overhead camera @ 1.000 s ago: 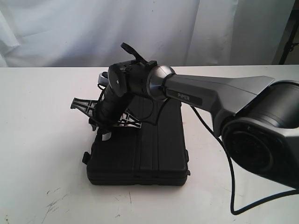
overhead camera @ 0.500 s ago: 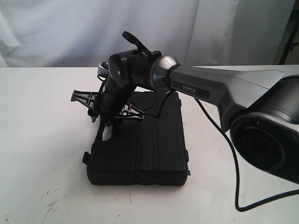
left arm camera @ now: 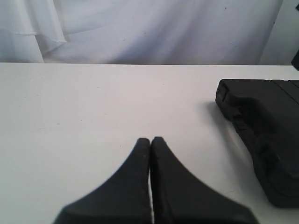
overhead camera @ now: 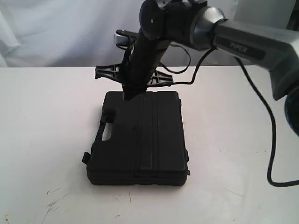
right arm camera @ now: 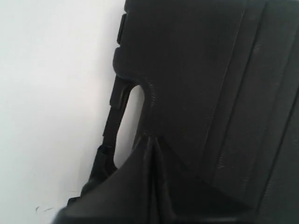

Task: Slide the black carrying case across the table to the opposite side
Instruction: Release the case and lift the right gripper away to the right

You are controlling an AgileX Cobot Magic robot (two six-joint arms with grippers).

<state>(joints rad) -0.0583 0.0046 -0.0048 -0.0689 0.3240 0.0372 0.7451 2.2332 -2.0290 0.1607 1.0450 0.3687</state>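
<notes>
Case: black carrying case lies flat, its ribbed lid filling most of the view.
Handle: moulded handle along one edge, white showing through its slot.
Pincer: right pincer, fingers pressed together, tips over the lid beside the slot.
Tabletop: white tabletop, faintly scuffed.

Open table beside case, arm apparently overhanging it

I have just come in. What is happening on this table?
A black case lies flat on the white table. The right arm reaches over it, and the right gripper is shut, with its tip at the case's top near the handle. Whether it touches the case is unclear. The left gripper is shut too, over bare table beside the case, holding nothing.
</notes>
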